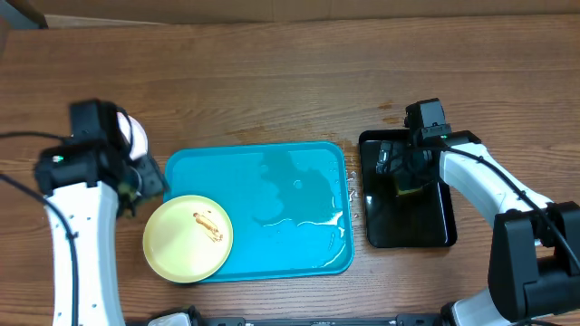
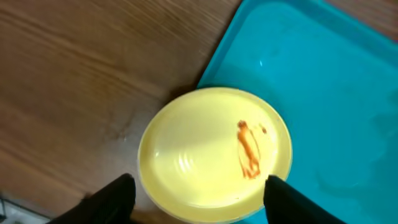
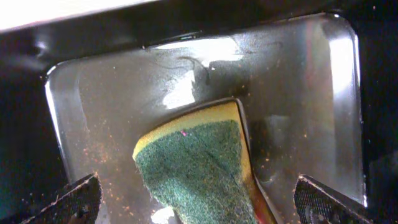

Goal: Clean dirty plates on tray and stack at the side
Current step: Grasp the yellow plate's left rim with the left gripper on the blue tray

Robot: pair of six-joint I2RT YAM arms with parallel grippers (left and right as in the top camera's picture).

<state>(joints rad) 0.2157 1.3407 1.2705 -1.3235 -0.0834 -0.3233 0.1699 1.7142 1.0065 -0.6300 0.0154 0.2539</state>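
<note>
Fingers [image 2: 115, 199] of the left gripper [image 2: 200, 190] stand wide apart and hold nothing. The pale yellow-green plate [image 2: 214, 152] lies straight ahead of them, its near rim well below the tips; it does not touch them. The plate sits on the near left corner of the turquoise tray [image 2: 323, 87], hanging over the rim onto the table [image 2: 74, 81]. Its sauce smear [image 2: 249, 149] is on the tray-ward half and runs lengthwise away from the fingers. This arm is much the nearer. Well apart to the right, the right gripper [image 3: 199, 186] is also spread wide, straddling a sponge [image 3: 196, 165] that lies green side up in the wet black tray [image 3: 311, 81], not gripped. To reach the smear, I reckon the sponge must travel leftward across the tray.
</note>
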